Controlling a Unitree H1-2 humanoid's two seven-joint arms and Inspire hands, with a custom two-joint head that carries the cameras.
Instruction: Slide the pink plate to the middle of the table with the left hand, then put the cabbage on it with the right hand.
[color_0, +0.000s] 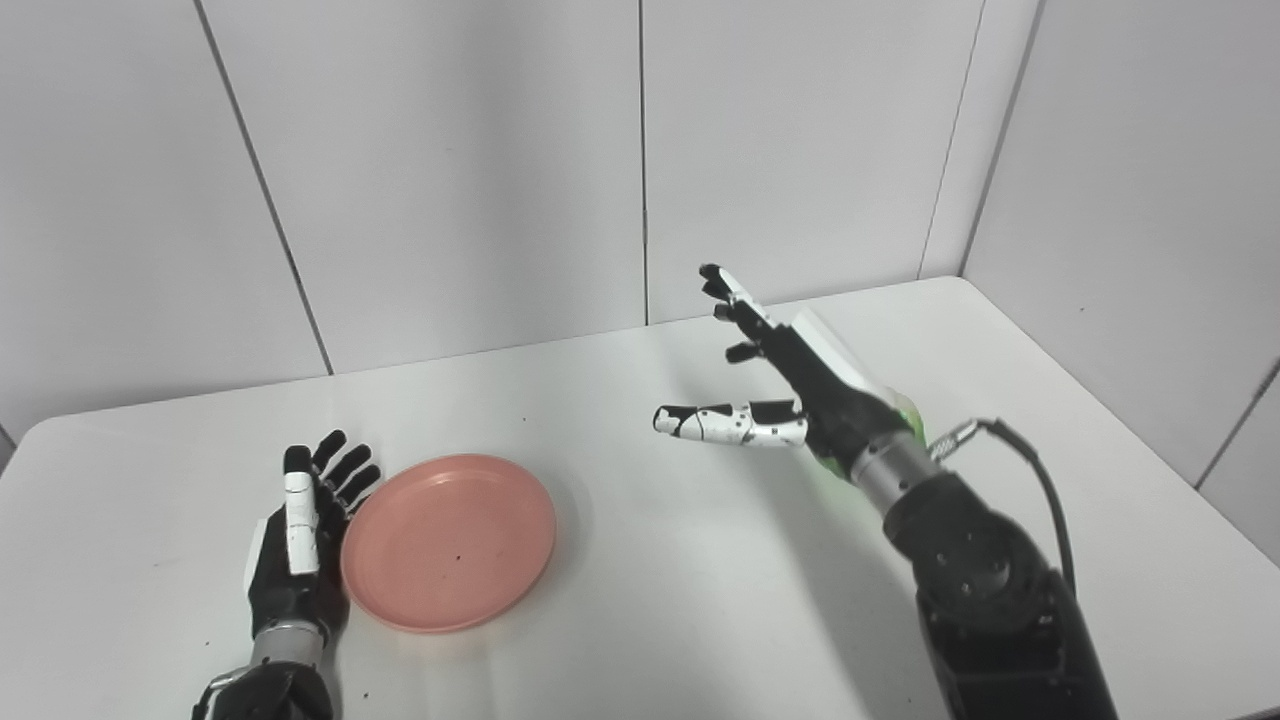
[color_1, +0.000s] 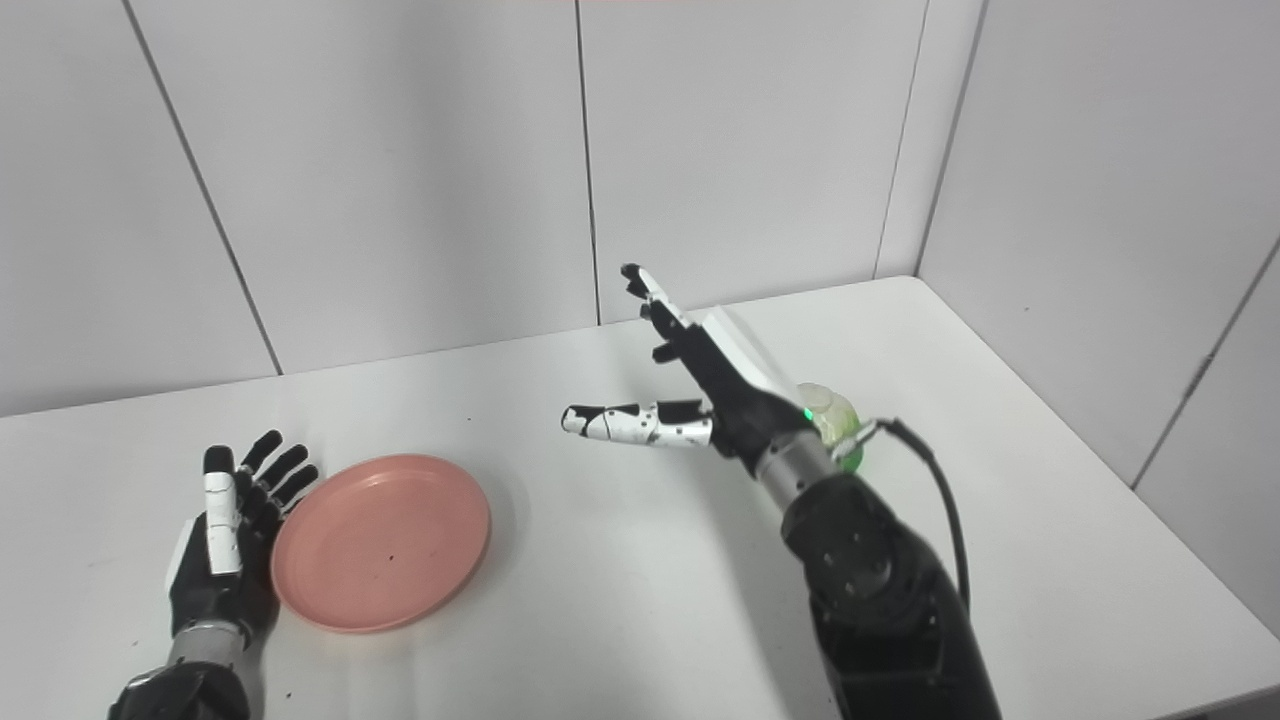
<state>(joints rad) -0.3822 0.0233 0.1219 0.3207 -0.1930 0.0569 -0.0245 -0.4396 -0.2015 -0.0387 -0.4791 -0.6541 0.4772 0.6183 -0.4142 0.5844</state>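
The pink plate (color_0: 448, 540) lies flat on the white table (color_0: 620, 600), left of centre. My left hand (color_0: 300, 535) rests open on the table, its fingers against the plate's left rim. My right hand (color_0: 775, 385) is raised above the table's middle right, open, fingers spread and thumb pointing left, holding nothing. The cabbage (color_1: 832, 418), pale green and round, sits on the table right behind the right wrist and is mostly hidden by it; only a green sliver of the cabbage (color_0: 908, 412) shows in the left eye view.
White wall panels stand close behind the table and along its right side. The table's rounded right edge (color_0: 1150, 450) runs near the right arm. Bare tabletop lies between the plate and the right arm.
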